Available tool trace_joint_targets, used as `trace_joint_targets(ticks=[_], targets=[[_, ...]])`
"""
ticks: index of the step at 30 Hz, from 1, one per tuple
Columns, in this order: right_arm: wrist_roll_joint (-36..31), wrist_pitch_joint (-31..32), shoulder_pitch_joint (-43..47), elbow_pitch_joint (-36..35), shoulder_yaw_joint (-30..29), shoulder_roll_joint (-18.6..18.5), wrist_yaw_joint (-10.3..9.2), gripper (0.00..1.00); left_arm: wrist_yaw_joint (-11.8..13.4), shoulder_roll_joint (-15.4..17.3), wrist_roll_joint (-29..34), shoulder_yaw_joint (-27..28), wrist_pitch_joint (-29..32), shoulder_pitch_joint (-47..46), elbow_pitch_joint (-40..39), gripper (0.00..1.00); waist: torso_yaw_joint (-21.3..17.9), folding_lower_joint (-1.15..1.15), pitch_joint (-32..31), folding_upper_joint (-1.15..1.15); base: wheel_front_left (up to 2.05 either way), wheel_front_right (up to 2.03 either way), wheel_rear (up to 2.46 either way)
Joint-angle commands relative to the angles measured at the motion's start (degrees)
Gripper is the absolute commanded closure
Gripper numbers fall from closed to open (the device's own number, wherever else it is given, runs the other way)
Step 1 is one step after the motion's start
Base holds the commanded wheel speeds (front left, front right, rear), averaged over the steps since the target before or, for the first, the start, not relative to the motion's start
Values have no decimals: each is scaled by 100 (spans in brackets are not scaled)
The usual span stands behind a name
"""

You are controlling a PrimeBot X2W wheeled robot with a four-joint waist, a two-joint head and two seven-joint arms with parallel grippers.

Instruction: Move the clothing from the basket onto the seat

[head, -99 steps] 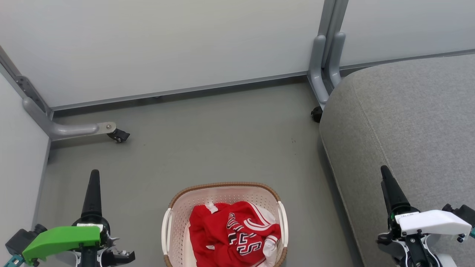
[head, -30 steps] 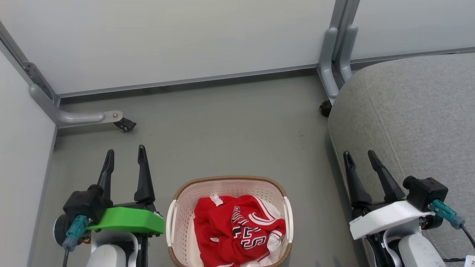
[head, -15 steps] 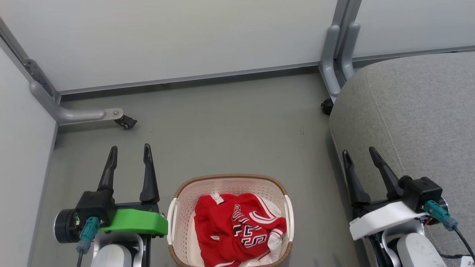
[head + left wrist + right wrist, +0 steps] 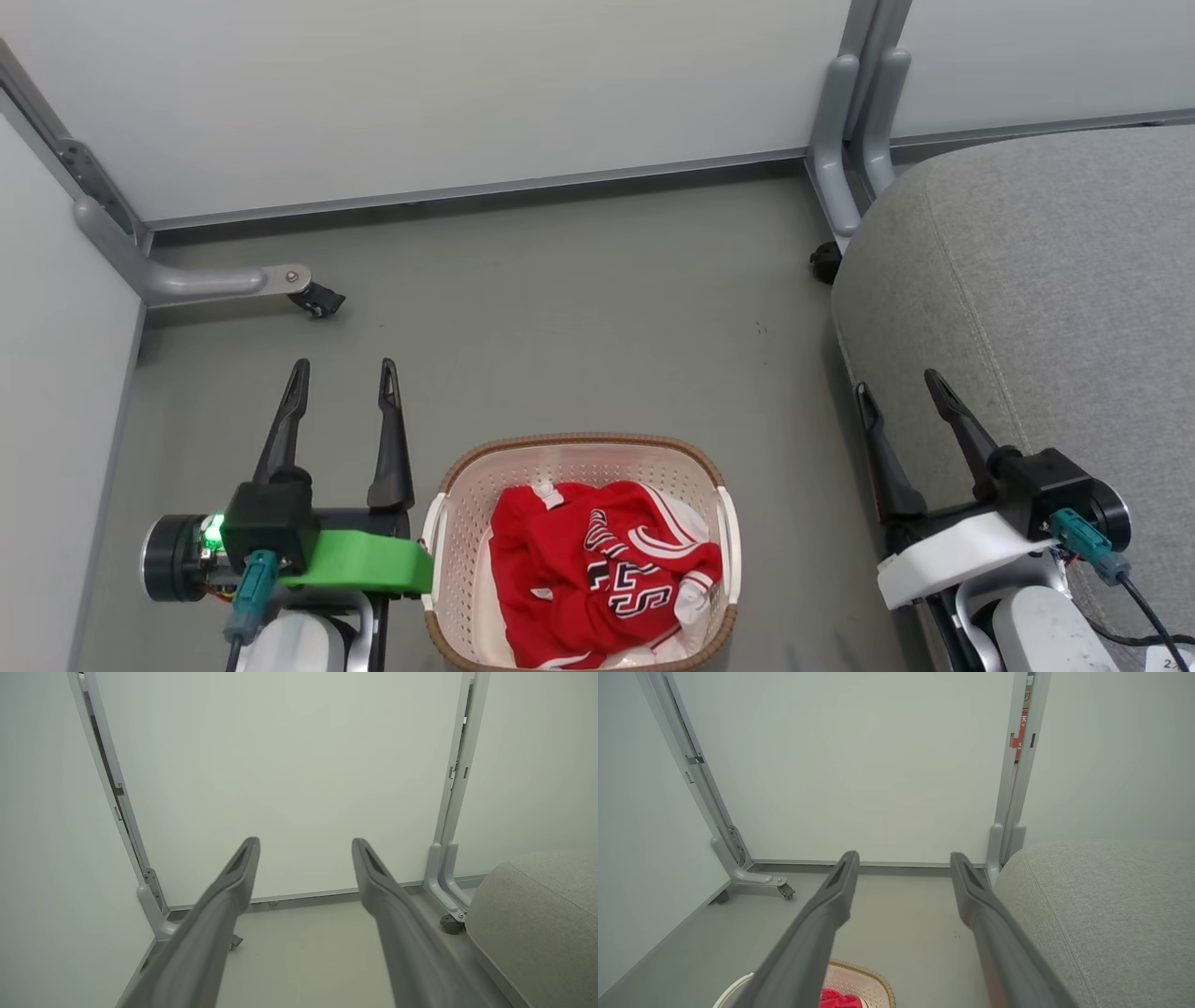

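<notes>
**Both tools wide and empty, clothing waiting in the basket**

The clothing point(image 4: 597, 579), a red heap with white trim and block lettering on top, lies inside the basket point(image 4: 579, 439), filling its middle and right side. Just left of the basket, the left tool point(image 4: 344, 367) hangs with its fingers spread wide, holding nothing. Right of the basket and a little apart from it, the right tool point(image 4: 896, 381) is spread just as wide and empty.

Nothing is gripped, so the step in hand looks like the reach into the basket. One tool should come over the basket's middle, tip its fingers down and close on a raised fold rather than flat cloth. It should stay off the rim so the light basket is not dragged or tipped. A high lift would let trailing sleeves clear the rim before the swing.

The seat point(image 4: 1027, 280) rises right of the basket and runs on beyond it. Beyond the basket lie the floor point(image 4: 560, 308) and then a partition wall point(image 4: 420, 93).
</notes>
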Motion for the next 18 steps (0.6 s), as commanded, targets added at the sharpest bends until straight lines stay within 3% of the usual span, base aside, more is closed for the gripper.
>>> trace_joint_targets(ticks=[1, 18], targets=[[-117, -63, -41, 29, -8, -34, 0, 0, 22, 40, 119, -16, -59, -108, -30, 0, 6, 0, 5, 0, 0, 0, 0], [-70, -57, -117, 233, -25, -32, -1, 0, 1, 40, 62, 0, -43, -102, -29, 0, 24, 0, 6, 0, 0, 0, 0]])
